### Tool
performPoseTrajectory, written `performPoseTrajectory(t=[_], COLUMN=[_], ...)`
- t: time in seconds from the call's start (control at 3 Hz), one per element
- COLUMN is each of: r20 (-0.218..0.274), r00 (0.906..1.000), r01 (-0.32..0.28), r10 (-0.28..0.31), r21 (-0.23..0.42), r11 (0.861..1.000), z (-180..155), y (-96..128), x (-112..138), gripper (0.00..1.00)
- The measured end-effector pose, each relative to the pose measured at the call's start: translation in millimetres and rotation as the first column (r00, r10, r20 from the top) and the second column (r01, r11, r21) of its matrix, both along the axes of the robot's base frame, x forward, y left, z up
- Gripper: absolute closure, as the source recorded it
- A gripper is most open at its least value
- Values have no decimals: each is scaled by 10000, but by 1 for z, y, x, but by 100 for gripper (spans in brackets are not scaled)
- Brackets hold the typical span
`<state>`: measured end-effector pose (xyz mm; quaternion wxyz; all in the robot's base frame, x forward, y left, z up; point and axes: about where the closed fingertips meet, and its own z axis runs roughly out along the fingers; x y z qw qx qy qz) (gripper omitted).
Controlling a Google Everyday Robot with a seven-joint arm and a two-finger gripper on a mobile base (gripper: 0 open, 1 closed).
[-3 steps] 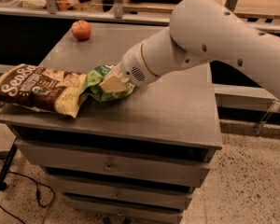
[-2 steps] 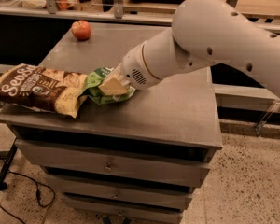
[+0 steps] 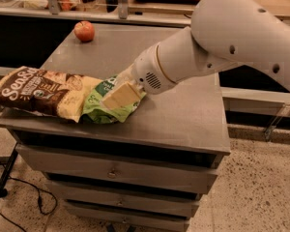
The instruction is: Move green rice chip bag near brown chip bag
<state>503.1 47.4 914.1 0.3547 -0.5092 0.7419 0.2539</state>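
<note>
The end effector has lowered the green rice chip bag onto the bench, left of centre, touching the pale end of the brown chip bag; placement looks done. Whether it grips or has let go, I cannot tell. An apple sits upper left, well clear.

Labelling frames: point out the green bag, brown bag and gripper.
green rice chip bag [image 3: 97,111]: camera view, lower front.
brown chip bag [image 3: 31,91]: camera view, dark front.
gripper [image 3: 121,96]: camera view, tip on the green bag.
</note>
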Motion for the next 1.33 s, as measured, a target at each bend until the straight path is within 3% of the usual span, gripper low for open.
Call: performPoseTrajectory(t=[0.33, 0.67, 1.33], r20=[-48, -21, 484], r00=[9999, 9998, 9988], r01=[-155, -186, 60], r10=[155, 186, -15], r21=[-18, -181, -931], r11=[9999, 9997, 9956], z=[0, 1, 28], y=[-5, -26, -108], x=[-4, 4, 53], gripper=[0, 0, 0])
